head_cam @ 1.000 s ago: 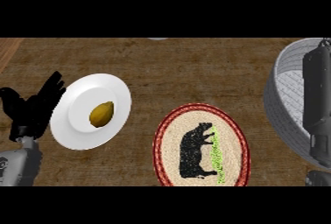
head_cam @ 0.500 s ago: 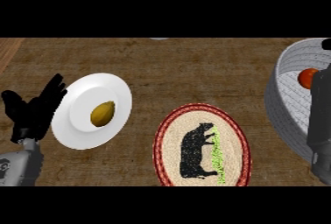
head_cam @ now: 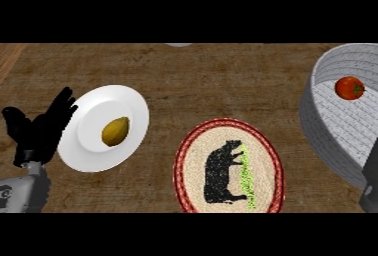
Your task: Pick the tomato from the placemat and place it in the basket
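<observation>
Since the tomato (head_cam: 349,88) lies in the basket (head_cam: 316,122), off the placemat (head_cam: 193,165), my left hand (head_cam: 40,131) rests open by the plate (head_cam: 88,146) with nothing to hold, while my right hand (head_cam: 371,190) shows only as a sliver at the edge, so I cannot tell its state.

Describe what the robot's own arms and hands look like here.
The left hand is black, with slim fingers and a thumb, on a smooth grey forearm bearing a small dark marking near the picture's edge. Of the right arm only a dark sliver shows at the right edge.
</observation>
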